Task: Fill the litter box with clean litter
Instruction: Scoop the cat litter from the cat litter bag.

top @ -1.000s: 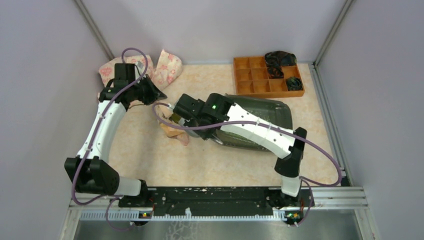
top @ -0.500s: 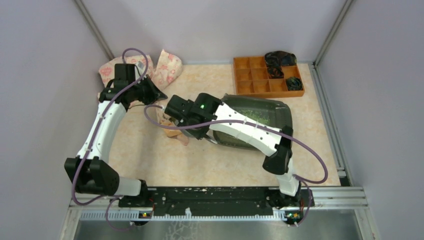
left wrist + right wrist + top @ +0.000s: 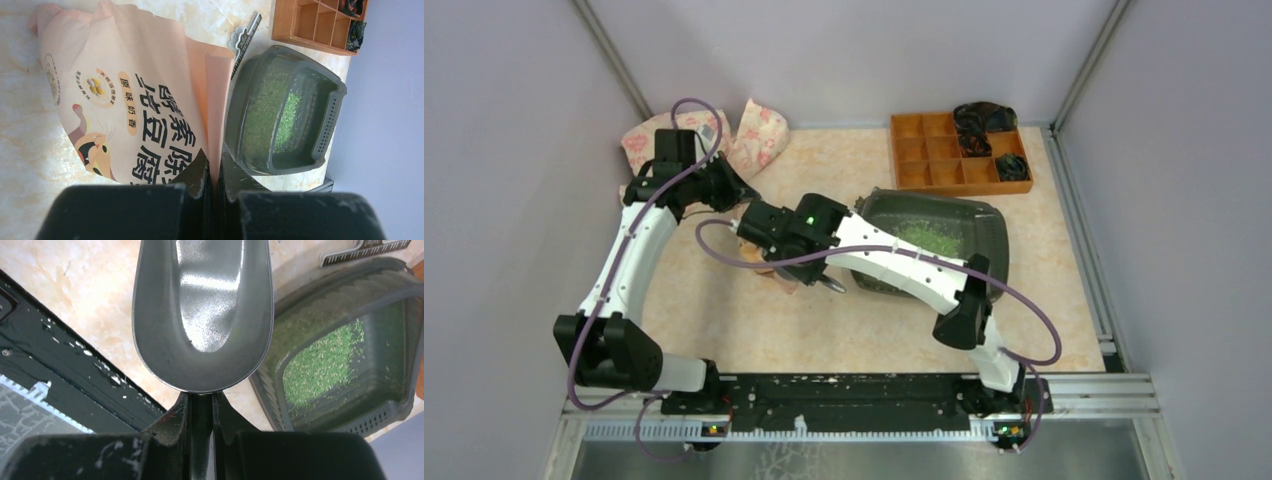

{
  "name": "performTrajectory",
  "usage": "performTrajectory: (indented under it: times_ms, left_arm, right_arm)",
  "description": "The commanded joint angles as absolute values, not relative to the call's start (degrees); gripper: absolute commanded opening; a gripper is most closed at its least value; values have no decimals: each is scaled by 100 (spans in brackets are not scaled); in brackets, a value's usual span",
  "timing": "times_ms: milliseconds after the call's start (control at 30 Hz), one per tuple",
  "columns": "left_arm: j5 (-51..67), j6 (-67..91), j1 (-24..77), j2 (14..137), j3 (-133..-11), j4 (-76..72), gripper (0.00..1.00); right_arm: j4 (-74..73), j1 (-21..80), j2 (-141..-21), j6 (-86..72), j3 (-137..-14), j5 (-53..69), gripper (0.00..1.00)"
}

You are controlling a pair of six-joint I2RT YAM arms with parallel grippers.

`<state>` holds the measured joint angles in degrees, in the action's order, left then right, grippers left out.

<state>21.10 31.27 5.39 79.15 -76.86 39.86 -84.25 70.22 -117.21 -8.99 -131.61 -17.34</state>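
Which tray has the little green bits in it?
The dark grey litter box, the big shallow one with no dividers, holds the clean litter. The orange organiser tray behind it has only dark things in some compartments.

Three plain pale lilac-grey walls enclose cell: back wall point(image 3: 844, 60), left wall point(image 3: 504, 180), right wall point(image 3: 1184, 200); aluminium posts in both far corners, left point(image 3: 614, 62) and right point(image 3: 1090, 60); tabletop point(image 3: 724, 320) peach-cream, marble-veined, matte; aluminium rail point(image 3: 1084, 250) along tabletop's right edge; black mounting plate point(image 3: 854, 395) across near edge, speckled with pale flecks; silver slotted extrusion point(image 3: 1104, 395) at its right end; brushed grey metal sheet point(image 3: 874, 460) nearest camera; light even, diffuse, shadows soft.
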Motion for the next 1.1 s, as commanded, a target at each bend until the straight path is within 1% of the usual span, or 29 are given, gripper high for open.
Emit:
performTrajectory:
  times_ms: [0,200,400,600,800,967,1067]
  left_arm:
    - [2277,3030,562,7734,-7690,3741,4]
    - [2324,3022,562,7685,-7743,3795,4]
    - [2476,3150,562,7538,-7655,3772,4]
    - [2588,3326,562,7214,-7604,3800,3]
    - [2502,3437,536,6861,-7813,4281,4]
    - [2499,3656,536,6626,-7780,4432,5]
    - [2694,3741,536,6580,-7839,4516,5]
  right_arm:
    - [-8287,6931,-11970,-930,-13850,-1741,0]
    - [-8334,6804,-12401,-1080,-14817,-1798,0]
    - [-7879,6750,-12348,-1321,-14784,-1820,0]
    - [-7184,6718,-12155,-1609,-14076,-2078,0]
    - [-6600,6548,-11445,-1661,-13135,-2475,0]
    - [-6557,6511,-11180,-1635,-13013,-2855,0]
    - [-6556,6498,-11082,-1614,-13046,-2927,0]
